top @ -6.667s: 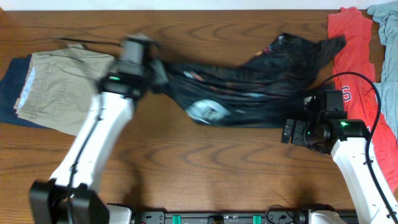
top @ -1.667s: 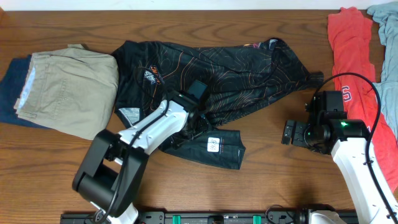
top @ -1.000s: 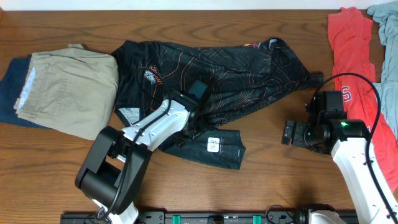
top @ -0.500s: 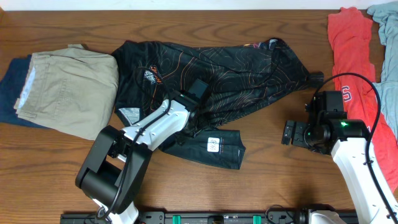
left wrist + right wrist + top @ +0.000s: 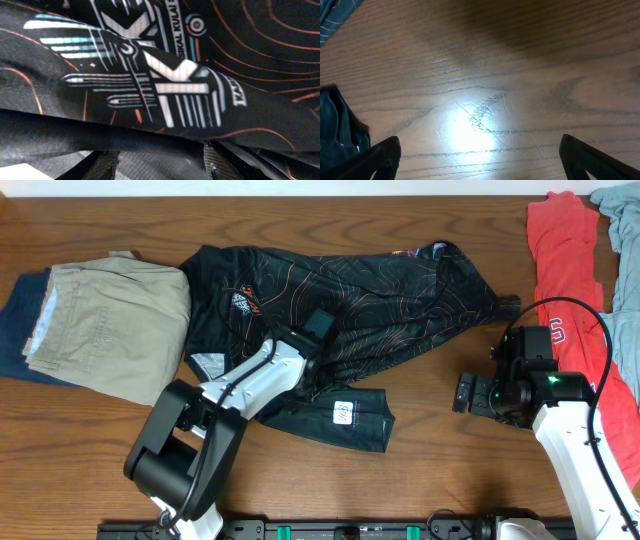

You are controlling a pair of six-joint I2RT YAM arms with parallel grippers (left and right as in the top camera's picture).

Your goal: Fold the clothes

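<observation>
Black short-sleeved jersey with thin orange contour lines and white lettering [image 5: 165,85] drapes over the left jaws, whose tips sit apart beneath a fold; grip or no grip, cannot tell. Right jaws wide open over the bare brown wooden surface [image 5: 485,75], near the jersey's right edge. Jersey lies spread and rumpled mid-surface.

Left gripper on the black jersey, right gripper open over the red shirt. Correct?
No: the right gripper is open over bare table wood, not the red shirt, as the right wrist view shows. The left gripper is on the black jersey.
</observation>
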